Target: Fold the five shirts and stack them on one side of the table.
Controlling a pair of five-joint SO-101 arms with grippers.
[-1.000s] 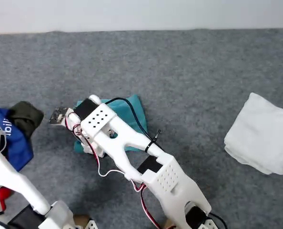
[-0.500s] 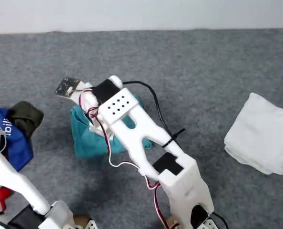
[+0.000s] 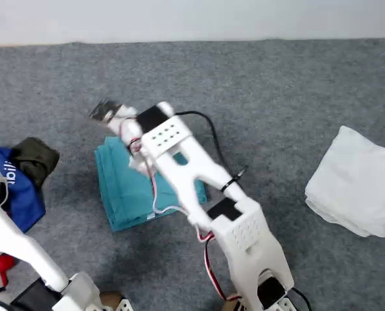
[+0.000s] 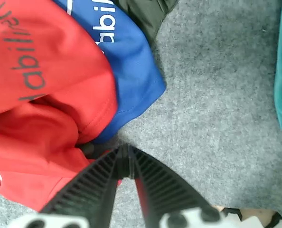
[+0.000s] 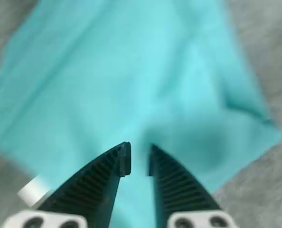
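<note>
The high camera sits off the arms and looks down over the grey desk from well back — a strip of wall runs along the frame's top edge. The left wrist camera looks down past the left hand, low in its frame, from close above the desk. The right wrist camera looks past the right hand from nearer yet. All three share the teal shirt — the high and left wrist views also share the blue shirt.

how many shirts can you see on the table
5: a white shirt folded at the right; a teal shirt in the middle; a blue shirt, a dark green shirt and a red shirt heaped together at the left. The heap could hide more.
</note>
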